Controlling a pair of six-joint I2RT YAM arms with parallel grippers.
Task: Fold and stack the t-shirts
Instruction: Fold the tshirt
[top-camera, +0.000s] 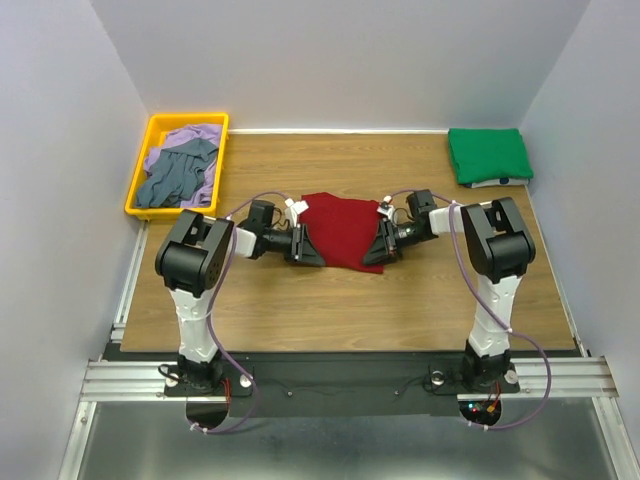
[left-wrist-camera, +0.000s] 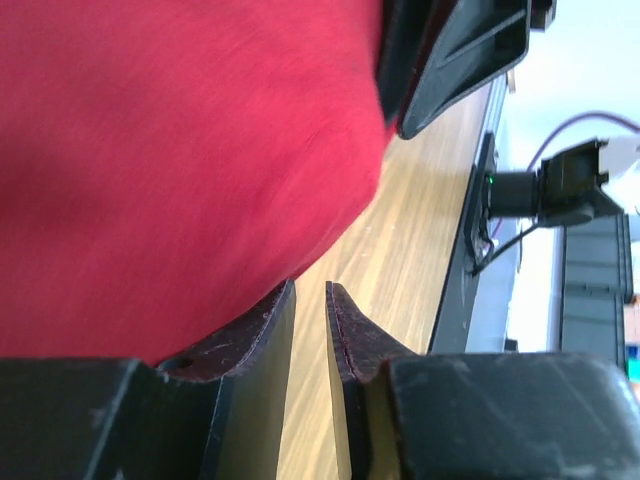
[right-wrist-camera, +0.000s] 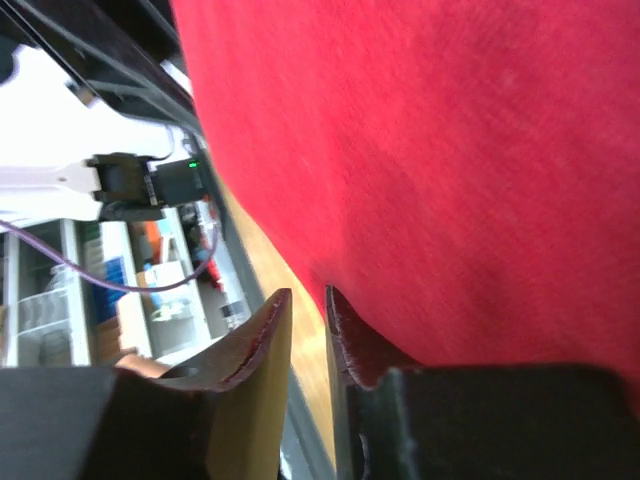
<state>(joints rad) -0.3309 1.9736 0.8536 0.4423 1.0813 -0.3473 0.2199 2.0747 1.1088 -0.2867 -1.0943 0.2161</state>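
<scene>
A dark red t-shirt (top-camera: 340, 228) lies folded flat in the middle of the wooden table. My left gripper (top-camera: 312, 248) sits low at its left edge and my right gripper (top-camera: 375, 248) at its right edge. In the left wrist view the left gripper (left-wrist-camera: 310, 285) has a narrow gap showing bare wood, with the red cloth (left-wrist-camera: 180, 150) beside one finger, not between them. The right gripper (right-wrist-camera: 307, 292) looks the same, with the red cloth (right-wrist-camera: 450, 150) beside one finger. A folded bright green t-shirt (top-camera: 488, 155) lies at the back right.
A yellow tray (top-camera: 137, 190) at the back left holds a crumpled lavender-purple t-shirt (top-camera: 185, 135) and a grey-blue t-shirt (top-camera: 175, 175). White walls close in the table on the left, back and right. The table's near edge has a black rail (left-wrist-camera: 470, 250).
</scene>
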